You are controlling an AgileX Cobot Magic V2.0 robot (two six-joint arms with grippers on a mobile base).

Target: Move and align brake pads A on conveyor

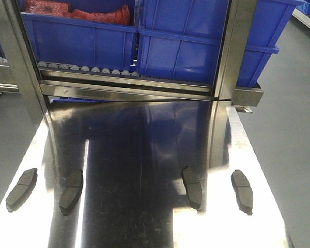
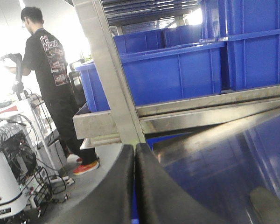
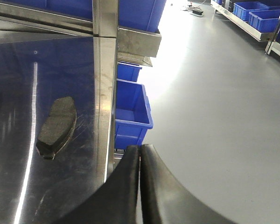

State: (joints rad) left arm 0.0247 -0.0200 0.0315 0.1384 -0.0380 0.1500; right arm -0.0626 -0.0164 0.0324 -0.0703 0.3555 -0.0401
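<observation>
Several brake pads A lie in a row on a shiny steel table [image 1: 144, 139]: two at the left [image 1: 21, 189] [image 1: 71, 191] and two at the right [image 1: 192, 186] [image 1: 242, 190]. One pad [image 3: 57, 125] shows in the right wrist view, left of the table's edge. My left gripper [image 2: 135, 150] is shut with nothing between its fingers, off the table's left corner. My right gripper [image 3: 140, 150] is also shut and empty, over the table's right edge. Neither gripper shows in the front view. The conveyor is the steel table itself.
A steel rack [image 1: 129, 85] with large blue bins [image 1: 196, 46] stands at the table's far end, with upright posts [image 1: 225, 51] at both sides. Smaller blue bins [image 3: 130, 109] sit on shelves at the right. A person [image 2: 51, 79] stands by equipment at the left.
</observation>
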